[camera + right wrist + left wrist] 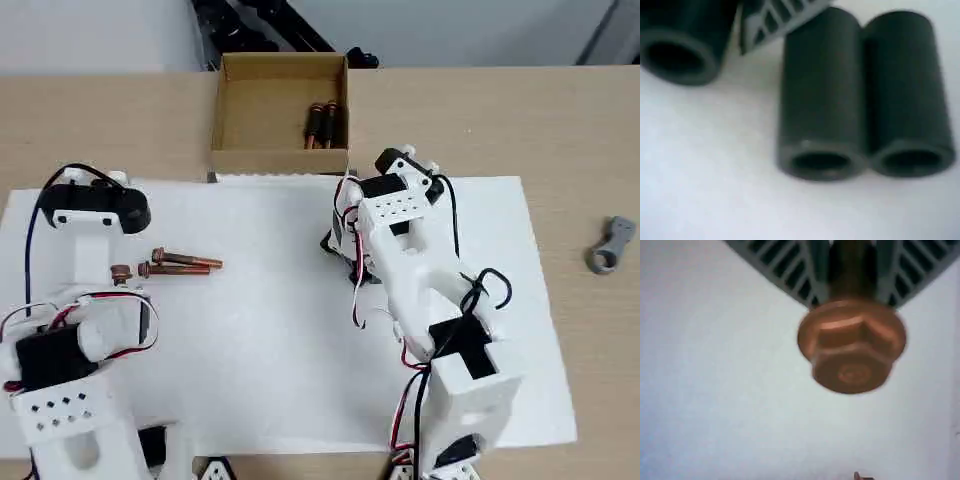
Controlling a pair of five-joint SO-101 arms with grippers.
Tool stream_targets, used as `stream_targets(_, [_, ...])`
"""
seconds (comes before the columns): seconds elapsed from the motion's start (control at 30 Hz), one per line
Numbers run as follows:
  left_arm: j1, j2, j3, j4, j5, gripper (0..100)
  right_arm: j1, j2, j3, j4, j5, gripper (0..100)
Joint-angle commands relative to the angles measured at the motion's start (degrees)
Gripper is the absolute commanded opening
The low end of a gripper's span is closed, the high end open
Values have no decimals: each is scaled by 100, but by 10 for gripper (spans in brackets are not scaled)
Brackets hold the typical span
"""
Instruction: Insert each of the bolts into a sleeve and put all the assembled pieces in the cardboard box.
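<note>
Three cameras: one overhead, two on the wrists.
My high view looks steeply down on the whole surface [560, 110] from the arms' side, with the box [280, 158] at the far edge. My left wrist camera sits right up against a bolt [852, 347], facing the sheet [715, 405]. The right one skims low, very close to the sleeves [822, 95]. All three views share that sheet.

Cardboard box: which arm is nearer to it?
Right. The right arm ends just in front of the box; the left arm is farther off, at the left edge of the sheet, holding a bolt.
</note>
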Motion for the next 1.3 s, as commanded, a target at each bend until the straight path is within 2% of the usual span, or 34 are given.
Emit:
stream_targets(0.0, [-9, -105, -31, -114, 0, 6, -66, -31, -9, 136, 290, 3])
stream_targets(0.23, [-9, -105, -40, -114, 18, 6, -40, -75, -220, 259, 545, 9])
stream_targets(0.6, [-9, -105, -664, -273, 35, 6, -40, -75, -2180, 2185, 1064, 9])
stream_targets(0.73, [-9, -114, -699, -598, 35, 6, -31, -312, -2426, 2387, 1327, 9])
stream_targets(0.9, [-18, -114, -655, -976, 44, 6, -66, -1200, -2426, 2387, 2075, 9])
stream_targets(1.03, [-18, -114, -655, -1292, 62, 6, -66, -2097, -2418, 2387, 2998, 9])
stream_targets(1.13, [26, -114, -655, -1424, 598, 6, -66, -2791, -2418, 2387, 3727, 5])
stream_targets(1.27, [26, -105, -646, -2031, 1284, 6, -66, -3644, -2418, 2387, 4369, 5])
